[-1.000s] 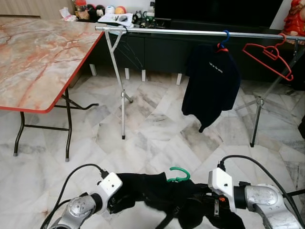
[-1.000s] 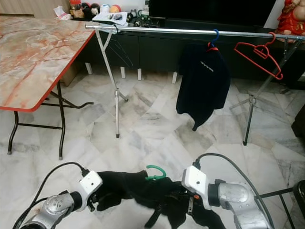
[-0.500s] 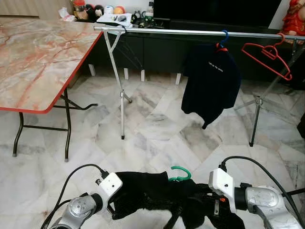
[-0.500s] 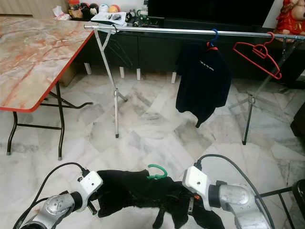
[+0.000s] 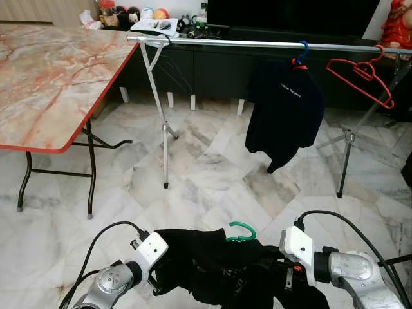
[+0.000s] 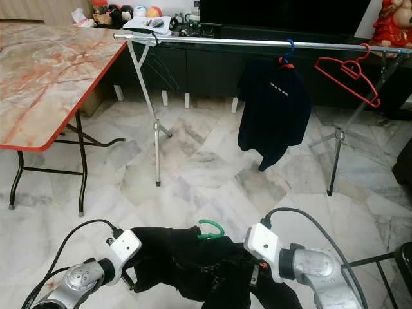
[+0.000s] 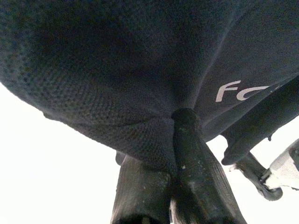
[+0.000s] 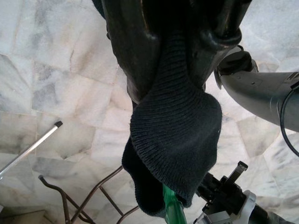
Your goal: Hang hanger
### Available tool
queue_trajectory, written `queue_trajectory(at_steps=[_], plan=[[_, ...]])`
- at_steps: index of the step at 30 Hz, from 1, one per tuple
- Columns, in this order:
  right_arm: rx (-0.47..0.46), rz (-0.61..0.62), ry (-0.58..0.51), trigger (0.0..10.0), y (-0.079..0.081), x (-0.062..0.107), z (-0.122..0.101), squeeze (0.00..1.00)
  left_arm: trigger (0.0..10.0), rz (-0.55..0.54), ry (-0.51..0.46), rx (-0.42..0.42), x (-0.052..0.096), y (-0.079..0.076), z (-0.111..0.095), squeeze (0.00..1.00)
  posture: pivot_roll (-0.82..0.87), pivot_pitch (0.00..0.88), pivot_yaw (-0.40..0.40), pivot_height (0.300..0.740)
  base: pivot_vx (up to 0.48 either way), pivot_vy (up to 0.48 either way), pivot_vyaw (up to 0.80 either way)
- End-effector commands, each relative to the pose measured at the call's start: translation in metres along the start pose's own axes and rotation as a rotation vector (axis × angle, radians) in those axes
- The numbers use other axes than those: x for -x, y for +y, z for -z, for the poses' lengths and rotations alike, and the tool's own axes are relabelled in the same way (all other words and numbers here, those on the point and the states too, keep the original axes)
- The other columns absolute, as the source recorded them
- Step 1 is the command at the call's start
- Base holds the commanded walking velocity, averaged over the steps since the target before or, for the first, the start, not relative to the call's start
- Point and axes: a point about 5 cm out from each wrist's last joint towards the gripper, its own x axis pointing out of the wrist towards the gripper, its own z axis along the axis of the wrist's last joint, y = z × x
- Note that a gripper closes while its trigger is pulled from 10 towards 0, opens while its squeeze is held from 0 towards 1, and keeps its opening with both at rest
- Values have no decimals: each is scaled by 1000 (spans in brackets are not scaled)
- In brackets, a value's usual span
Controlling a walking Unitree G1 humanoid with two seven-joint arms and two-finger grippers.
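Closest to us, low in the head views, we hold a black garment (image 5: pixel 212 267) stretched between both arms above the marble floor (image 5: pixel 206 187). Our left gripper (image 7: pixel 175 135) has its fingers pressed together on a fold of the cloth, as the left wrist view shows, with white lettering on the fabric just beside the pinch. Our right gripper (image 8: pixel 180 60) is clamped on a ribbed edge of the same garment, the knit bunched between its two black fingers (image 8: pixel 126 51). The green hanger (image 5: pixel 241 232) sits inside the garment; its hook pokes up from the cloth between the two wrists, and a green stub shows below the ribbing in the right wrist view.

Farther off, on our left, stands a marble-topped table (image 5: pixel 51 77) with a red edge and black folding legs. Beyond it a silver clothes rail (image 5: pixel 257 43) spans the room. A dark shirt (image 5: pixel 286 109) hangs from it on a blue hanger (image 5: pixel 302 48), and an empty red hanger (image 5: pixel 362 76) hangs tilted near the rail's right end.
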Motion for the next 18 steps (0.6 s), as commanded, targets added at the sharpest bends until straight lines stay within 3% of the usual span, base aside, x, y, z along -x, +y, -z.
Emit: queue_trajectory(at_steps=[1, 8, 11, 14, 16, 18], plan=[[12, 0, -23, 10000, 2, -2, -2, 0, 0, -7, 35, 8, 2, -2, 8, 0, -25, 100, -23, 740, 0, 0, 0], [23, 42, -21, 10000, -1, -2, -2, 0, 0, -91, 56, 27, 5, 5, 11, 0, -24, 93, -24, 740, 0, 0, 0], [45, 215, -4, 10000, -19, 2, -2, 0, 0, -280, 115, 104, 10, 22, 18, 0, -26, 89, -24, 740, 0, 0, 0], [42, 442, 37, 10000, -41, 11, 3, 0, 0, -496, 239, 240, 23, 37, 36, 0, -25, 87, -25, 740, 0, 0, 0], [36, 460, 39, 10000, -43, 12, 4, 0, 0, -512, 255, 244, 25, 38, 38, 0, -25, 87, -25, 740, 0, 0, 0], [8, 535, 13, 10000, -48, 15, 3, 0, 0, -516, 336, 235, 30, 34, 50, 0, -25, 87, -25, 740, 0, 0, 0]])
